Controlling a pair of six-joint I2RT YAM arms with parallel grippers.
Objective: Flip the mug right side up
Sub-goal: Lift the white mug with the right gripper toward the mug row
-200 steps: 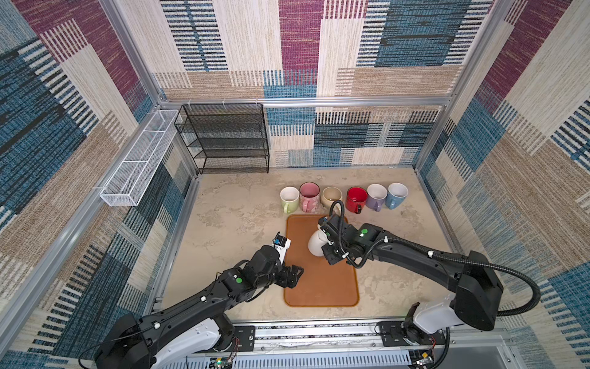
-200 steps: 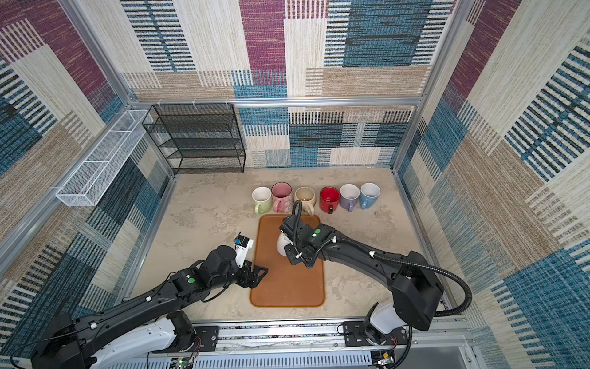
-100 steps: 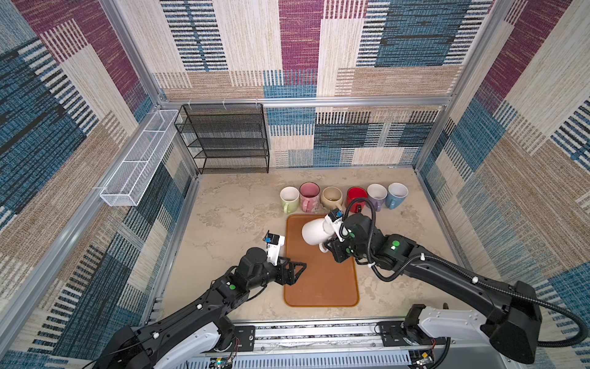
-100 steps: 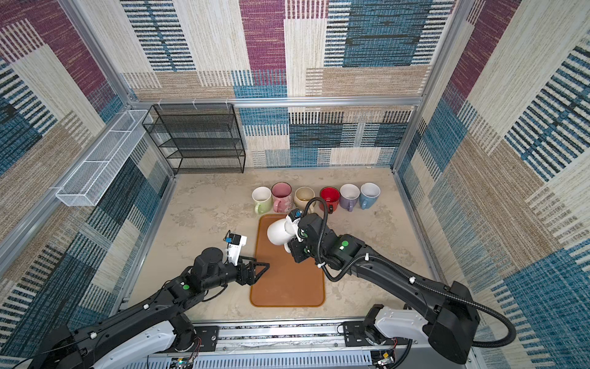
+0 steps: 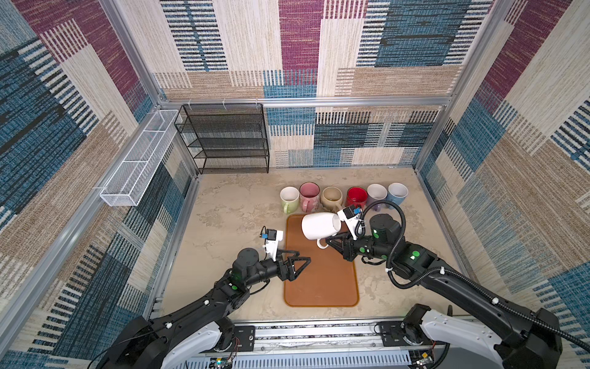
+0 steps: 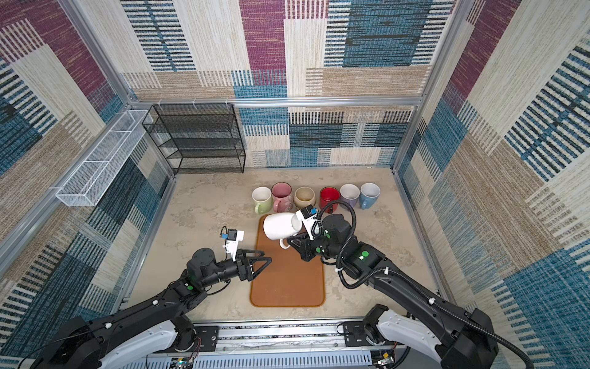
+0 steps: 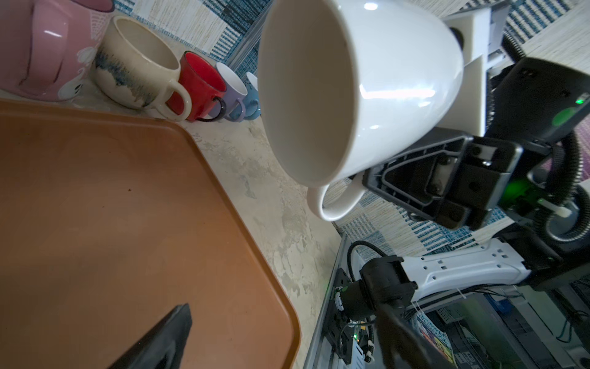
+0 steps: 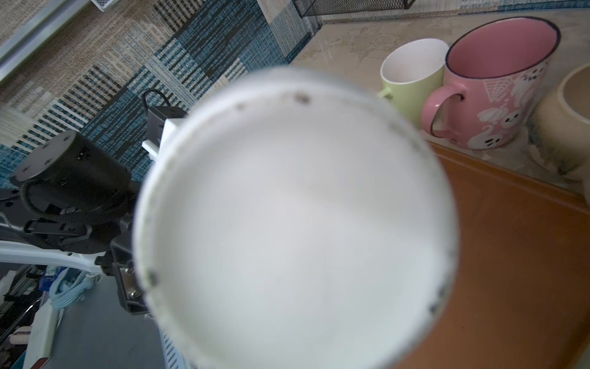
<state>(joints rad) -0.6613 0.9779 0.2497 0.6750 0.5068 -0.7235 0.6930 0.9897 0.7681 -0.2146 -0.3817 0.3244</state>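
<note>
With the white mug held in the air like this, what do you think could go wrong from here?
1. The right gripper pinches the white mug only by its handle, on its side above the tray; it may swivel or slip and drop.
2. Turning it could knock the beige mug just behind.
3. The open left gripper sits close and might collide.

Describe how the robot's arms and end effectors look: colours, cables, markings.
The left arm and right arm: black links, white base shells, green marks. The left end effector and right end effector: black triangular open frames, white camera mounts. Black corrugated hose along the right arm.
</note>
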